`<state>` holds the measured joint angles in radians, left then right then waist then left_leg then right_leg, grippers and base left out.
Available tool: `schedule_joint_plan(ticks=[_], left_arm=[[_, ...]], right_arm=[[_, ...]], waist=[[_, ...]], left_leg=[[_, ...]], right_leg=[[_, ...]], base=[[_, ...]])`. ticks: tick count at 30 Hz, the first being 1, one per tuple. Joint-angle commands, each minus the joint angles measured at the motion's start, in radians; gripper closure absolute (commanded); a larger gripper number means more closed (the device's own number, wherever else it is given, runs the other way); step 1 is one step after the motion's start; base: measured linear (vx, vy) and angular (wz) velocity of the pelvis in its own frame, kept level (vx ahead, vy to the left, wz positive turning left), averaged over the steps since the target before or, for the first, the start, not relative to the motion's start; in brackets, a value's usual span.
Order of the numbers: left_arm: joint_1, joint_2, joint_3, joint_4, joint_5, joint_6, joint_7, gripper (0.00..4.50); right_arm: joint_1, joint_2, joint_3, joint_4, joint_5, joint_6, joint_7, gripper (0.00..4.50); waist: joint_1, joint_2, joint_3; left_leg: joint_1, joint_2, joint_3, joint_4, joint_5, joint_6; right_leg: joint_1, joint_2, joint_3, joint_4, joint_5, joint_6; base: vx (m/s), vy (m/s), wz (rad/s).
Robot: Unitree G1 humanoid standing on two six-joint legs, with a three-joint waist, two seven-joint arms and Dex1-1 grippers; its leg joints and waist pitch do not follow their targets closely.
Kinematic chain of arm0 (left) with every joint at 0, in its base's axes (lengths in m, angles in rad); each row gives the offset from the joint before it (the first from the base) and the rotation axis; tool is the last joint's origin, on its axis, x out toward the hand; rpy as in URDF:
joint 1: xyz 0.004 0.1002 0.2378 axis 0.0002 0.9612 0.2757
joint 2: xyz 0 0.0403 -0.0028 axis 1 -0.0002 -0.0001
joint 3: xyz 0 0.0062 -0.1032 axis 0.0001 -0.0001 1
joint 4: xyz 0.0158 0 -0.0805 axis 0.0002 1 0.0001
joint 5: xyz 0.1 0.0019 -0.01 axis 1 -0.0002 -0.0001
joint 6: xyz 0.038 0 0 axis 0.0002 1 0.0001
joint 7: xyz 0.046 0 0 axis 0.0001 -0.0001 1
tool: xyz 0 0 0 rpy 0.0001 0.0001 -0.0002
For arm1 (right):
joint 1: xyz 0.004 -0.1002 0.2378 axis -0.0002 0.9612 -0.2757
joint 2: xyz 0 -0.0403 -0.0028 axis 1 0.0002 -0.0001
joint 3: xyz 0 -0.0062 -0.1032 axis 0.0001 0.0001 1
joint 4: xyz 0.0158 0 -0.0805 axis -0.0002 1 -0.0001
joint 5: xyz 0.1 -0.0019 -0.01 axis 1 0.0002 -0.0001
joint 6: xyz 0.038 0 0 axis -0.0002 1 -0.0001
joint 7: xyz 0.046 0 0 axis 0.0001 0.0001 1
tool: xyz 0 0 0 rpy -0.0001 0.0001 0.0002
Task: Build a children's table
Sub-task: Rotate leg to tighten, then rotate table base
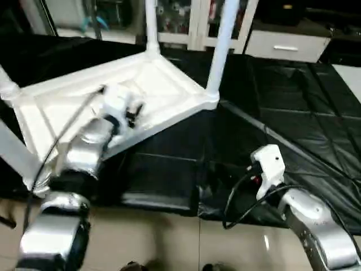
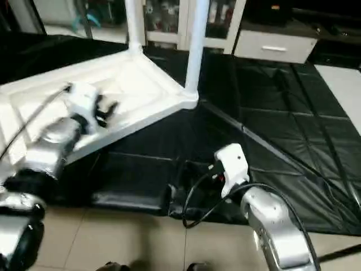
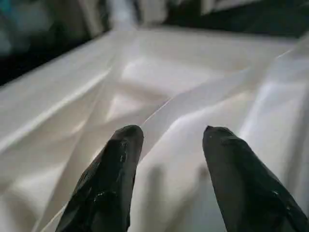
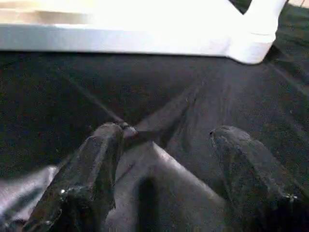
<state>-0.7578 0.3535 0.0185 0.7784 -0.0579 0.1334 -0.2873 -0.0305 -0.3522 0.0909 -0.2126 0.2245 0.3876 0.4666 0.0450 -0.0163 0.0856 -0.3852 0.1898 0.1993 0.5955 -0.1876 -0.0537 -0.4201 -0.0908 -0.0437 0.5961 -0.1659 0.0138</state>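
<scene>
The children's table lies upside down on a black mat, its white ribbed underside (image 1: 169,84) facing up. Two white legs (image 1: 223,39) (image 1: 151,25) stand upright in the far corner sockets. A third leg (image 1: 17,158) slants past the near left corner, and another socket with a leg stub (image 1: 8,90) shows at the left edge. My left gripper (image 3: 166,140) hovers open just over the ribbed underside (image 3: 193,72), with nothing between its fingers. My right gripper (image 4: 166,133) is open and empty over the mat, in front of the top's near rim (image 4: 145,41) and corner socket (image 4: 251,46).
The black padded mat (image 1: 282,101) covers the worktop under and to the right of the table. Pale tile floor (image 1: 169,237) runs along the near side. White cabinets with a drawer (image 1: 285,45) stand at the back. Black cables (image 1: 242,197) trail from my right wrist.
</scene>
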Motion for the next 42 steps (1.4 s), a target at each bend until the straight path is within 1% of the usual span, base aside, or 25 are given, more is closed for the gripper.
schedule_joint_plan(ticks=[1, 2, 4, 5, 6, 8, 9, 10, 11, 12, 13, 14, 16, 17, 18, 21, 22, 23, 25, 26, 28, 30, 35, 38, 42], left_arm=[[-0.022, 0.017, 0.003, 0.039, -0.003, 0.043, 0.022, 2.06], [-0.031, 0.023, 0.007, 0.055, 0.003, 0.059, 0.021, 2.06], [-0.042, 0.021, 0.031, 0.048, -0.037, 0.092, -0.046, 2.06], [-0.05, 0.015, 0.047, 0.037, -0.066, 0.108, -0.099, 2.06], [-0.054, 0.013, 0.058, -0.007, -0.121, 0.147, -0.221, 2.06], [-0.046, 0.021, 0.04, -0.054, -0.142, 0.17, -0.307, 2.06], [-0.038, 0.032, 0.019, -0.086, -0.149, 0.18, -0.354, 2.06], [-0.02, 0.052, -0.02, -0.135, -0.159, 0.185, -0.439, 2.06], [-0.001, 0.076, -0.064, -0.178, -0.158, 0.197, -0.512, 2.06], [0.025, 0.112, -0.129, -0.219, -0.14, 0.203, -0.6, 2.06], [0.034, 0.125, -0.153, -0.234, -0.131, 0.206, -0.633, 2.06], [0.042, 0.137, -0.178, -0.236, -0.108, 0.208, -0.649, 2.06], [0.045, 0.148, -0.204, -0.219, -0.057, 0.2, -0.651, 2.06], [0.044, 0.156, -0.229, -0.193, 0.0, 0.18, -0.635, 2.06], [0.042, 0.157, -0.236, -0.179, 0.025, 0.178, -0.621, 2.06], [0.027, 0.154, -0.248, -0.13, 0.073, 0.174, -0.544, 2.06], [0.022, 0.154, -0.255, -0.118, 0.083, 0.174, -0.524, 2.06], [0.02, 0.156, -0.262, -0.117, 0.085, 0.179, -0.514, 2.06], [0.02, 0.16, -0.276, -0.121, 0.087, 0.189, -0.508, 2.06], [0.018, 0.151, -0.273, -0.122, 0.098, 0.186, -0.504, 2.06], [0.017, 0.145, -0.267, -0.123, 0.097, 0.185, -0.504, 2.06], [0.015, 0.128, -0.238, -0.14, 0.078, 0.182, -0.511, 2.06], [0.009, 0.115, -0.189, -0.173, 0.024, 0.154, -0.508, 2.06], [0.006, 0.122, -0.181, -0.163, 0.029, 0.124, -0.488, 2.06], [0.009, 0.131, -0.192, -0.127, 0.06, 0.14, -0.487, 2.06]], right_arm=[[-0.004, -0.012, 0.004, -0.004, -0.004, 0.022, 0.01, 1.31], [-0.003, -0.015, 0.003, -0.006, -0.003, 0.025, 0.012, 1.31], [0.0, -0.025, 0.0, -0.013, 0.002, 0.032, 0.02, 1.31], [0.002, -0.03, -0.003, -0.017, 0.003, 0.036, 0.025, 1.31], [0.004, -0.041, -0.008, -0.025, 0.01, 0.042, 0.036, 1.31], [0.005, -0.051, -0.01, -0.028, 0.013, 0.045, 0.045, 1.31], [0.006, -0.057, -0.01, -0.03, 0.015, 0.047, 0.052, 1.31], [0.008, -0.065, -0.009, -0.035, 0.02, 0.05, 0.066, 1.31], [0.01, -0.077, -0.005, -0.042, 0.024, 0.054, 0.082, 1.31], [0.015, -0.094, 0.004, -0.054, 0.033, 0.062, 0.108, 1.31], [0.016, -0.1, 0.007, -0.059, 0.036, 0.065, 0.118, 1.31], [0.019, -0.112, 0.016, -0.068, 0.039, 0.071, 0.134, 1.31], [0.022, -0.127, 0.028, -0.083, 0.041, 0.083, 0.156, 1.31], [0.025, -0.139, 0.04, -0.101, 0.048, 0.097, 0.177, 1.31], [0.026, -0.145, 0.044, -0.115, 0.057, 0.109, 0.187, 1.31], [0.026, -0.159, 0.06, -0.149, 0.071, 0.129, 0.209, 1.31], [0.025, -0.162, 0.064, -0.155, 0.07, 0.131, 0.212, 1.31], [0.025, -0.163, 0.065, -0.159, 0.07, 0.132, 0.213, 1.31], [0.026, -0.164, 0.065, -0.165, 0.07, 0.137, 0.214, 1.31], [0.026, -0.166, 0.064, -0.172, 0.07, 0.144, 0.218, 1.31], [0.027, -0.167, 0.064, -0.174, 0.071, 0.146, 0.219, 1.31], [0.032, -0.173, 0.061, -0.181, 0.075, 0.15, 0.224, 1.31], [0.033, -0.18, 0.054, -0.188, 0.084, 0.155, 0.226, 1.31], [0.03, -0.176, 0.05, -0.195, 0.091, 0.158, 0.231, 1.31], [0.028, -0.179, 0.052, -0.203, 0.096, 0.165, 0.237, 1.31]], waist=[[0.004, -0.004, -0.074], [0.005, -0.004, -0.074], [0.007, -0.004, -0.072], [0.008, 0.0, -0.071], [0.011, 0.0, -0.069], [0.019, 0.0, -0.066], [0.019, -0.001, -0.066], [0.02, -0.002, -0.066], [0.021, -0.002, -0.066], [0.019, -0.001, -0.067], [0.018, -0.002, -0.066], [0.014, -0.003, -0.064], [0.012, -0.001, -0.065], [0.011, -0.002, -0.064], [0.011, -0.002, -0.064], [0.013, -0.001, -0.064], [0.013, 0.001, -0.063], [0.013, -0.001, -0.063], [0.012, -0.002, -0.063], [0.01, 0.0, -0.062], [0.01, -0.001, -0.061], [0.01, -0.001, -0.061], [0.013, 0.001, -0.065], [0.014, 0.001, -0.068], [0.014, 0.0, -0.068]], left_leg=[[0.018, 0.028, -0.016, -0.065, -0.099, 0.075], [0.019, 0.028, -0.016, -0.065, -0.101, 0.076], [0.021, 0.03, -0.015, -0.067, -0.121, 0.072], [0.022, 0.031, -0.015, -0.068, -0.13, 0.069], [0.027, 0.033, -0.013, -0.069, -0.15, 0.062], [0.03, 0.036, -0.013, -0.072, -0.164, 0.047], [0.027, 0.037, -0.013, -0.073, -0.165, 0.043], [0.026, 0.037, -0.014, -0.074, -0.161, 0.042], [0.024, 0.038, -0.016, -0.075, -0.157, 0.042], [0.024, 0.038, -0.015, -0.074, -0.151, 0.045], [0.023, 0.039, -0.017, -0.076, -0.147, 0.048], [0.019, 0.037, -0.014, -0.076, -0.149, 0.049], [0.021, 0.036, -0.014, -0.074, -0.162, 0.045], [0.021, 0.037, -0.014, -0.075, -0.167, 0.044], [0.023, 0.037, -0.015, -0.075, -0.18, 0.04], [0.024, 0.039, -0.019, -0.078, -0.199, 0.026], [0.026, 0.04, -0.018, -0.079, -0.215, 0.019], [0.024, 0.039, -0.019, -0.08, -0.221, 0.012], [0.023, 0.038, -0.02, -0.08, -0.226, 0.008], [0.023, 0.037, -0.019, -0.081, -0.24, 0.005], [0.023, 0.038, -0.02, -0.081, -0.244, 0.004], [0.024, 0.038, -0.02, -0.081, -0.246, 0.003], [0.023, 0.038, -0.02, -0.079, -0.211, 0.012], [0.022, 0.036, -0.018, -0.075, -0.188, 0.026], [0.022, 0.036, -0.017, -0.074, -0.168, 0.038]], right_leg=[[0.051, -0.038, 0.034, -0.046, -0.054, -0.231], [0.05, -0.039, 0.034, -0.046, -0.053, -0.235], [0.051, -0.041, 0.035, -0.05, -0.08, -0.244], [0.049, -0.042, 0.035, -0.051, -0.09, -0.248], [0.045, -0.042, 0.036, -0.055, -0.11, -0.251], [0.042, -0.045, 0.037, -0.055, -0.126, -0.259], [0.046, -0.045, 0.037, -0.052, -0.12, -0.261], [0.049, -0.047, 0.037, -0.05, -0.116, -0.257], [0.05, -0.048, 0.037, -0.049, -0.116, -0.254], [0.049, -0.047, 0.037, -0.047, -0.106, -0.251], [0.053, -0.049, 0.038, -0.047, -0.103, -0.247], [0.051, -0.045, 0.039, -0.048, -0.107, -0.243], [0.051, -0.047, 0.039, -0.052, -0.131, -0.236], [0.051, -0.046, 0.039, -0.054, -0.14, -0.23], [0.051, -0.046, 0.04, -0.057, -0.161, -0.219], [0.051, -0.048, 0.039, -0.058, -0.182, -0.211], [0.046, -0.047, 0.04, -0.059, -0.196, -0.211], [0.048, -0.047, 0.04, -0.059, -0.204, -0.209], [0.048, -0.048, 0.04, -0.06, -0.216, -0.207], [0.046, -0.047, 0.04, -0.064, -0.239, -0.203], [0.045, -0.048, 0.04, -0.066, -0.252, -0.199], [0.043, -0.048, 0.04, -0.066, -0.251, -0.2], [0.046, -0.046, 0.039, -0.058, -0.178, -0.221], [0.048, -0.045, 0.038, -0.053, -0.136, -0.232], [0.049, -0.044, 0.038, -0.051, -0.112, -0.238]], base=[[0.0, 0.0, 0.0], [0.0, 0.0, 0.0], [0.0, 0.0, 0.0], [0.0, 0.0, 0.0], [0.0, 0.0, 0.0], [0.0, 0.0, 0.0], [0.0, 0.0, 0.0], [0.0, 0.0, 0.0], [0.0, 0.0, 0.0], [0.0, 0.0, 0.0], [0.0, 0.0, 0.0], [0.0, 0.0, 0.0], [0.0, 0.0, 0.0], [0.0, 0.0, 0.0], [0.0, 0.0, 0.0], [0.0, 0.0, 0.0], [0.0, 0.0, 0.0], [0.0, 0.0, 0.0], [0.0, 0.0, 0.0], [0.0, 0.0, 0.0], [0.0, 0.0, 0.0], [0.0, 0.0, 0.0], [0.0, 0.0, 0.0], [0.0, 0.0, 0.0], [0.0, 0.0, 0.0]])
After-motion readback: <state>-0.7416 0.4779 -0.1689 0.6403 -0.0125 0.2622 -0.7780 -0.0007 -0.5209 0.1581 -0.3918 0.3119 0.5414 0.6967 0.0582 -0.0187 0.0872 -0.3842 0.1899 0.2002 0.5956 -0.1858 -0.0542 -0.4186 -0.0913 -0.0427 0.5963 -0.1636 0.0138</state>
